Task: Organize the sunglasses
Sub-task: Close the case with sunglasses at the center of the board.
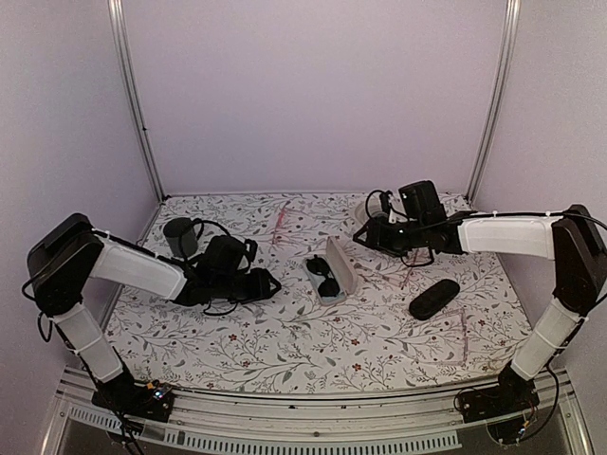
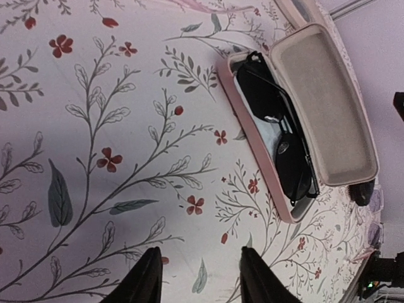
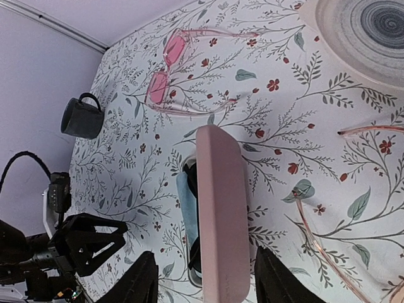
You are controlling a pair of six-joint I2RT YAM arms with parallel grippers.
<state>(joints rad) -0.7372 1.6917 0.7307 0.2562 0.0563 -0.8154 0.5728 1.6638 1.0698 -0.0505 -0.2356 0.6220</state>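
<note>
Two arms are over the floral-patterned desk (image 1: 285, 351) and neither one is holding anything. The black wire-framed round sunglasses with dark lenses (image 2: 281, 145) lie folded in the tray of the open pale pink hard-shell case (image 2: 322, 107), which sits near the middle of the desk in the overhead view. The case lid stands up along the tray's 3 o'clock side.

From my left wrist camera, the left pincer (image 2: 201, 252) has its fingers apart with only bare cloth between them. It is at about 9 o'clock from the case and clear of it.

The right pincer (image 3: 205, 255) is also spread open. In its own camera the back of the pink lid shows between the two fingers. The overhead view puts this pincer at roughly 1 o'clock from the case, near it, and I see no contact.

The dark grey ceramic mug (image 3: 82, 118) stands upright at about 10 o'clock from the case, beyond the left arm. The pink-lensed glasses with a thin pink frame (image 3: 165, 69) lie at 11 o'clock. The round grey-swirl plate (image 3: 366, 31) sits at 1 o'clock, partly behind the right arm. The black oval hard case (image 1: 434, 299) is shut and lies at 4 o'clock, well apart from the pink one.
</note>
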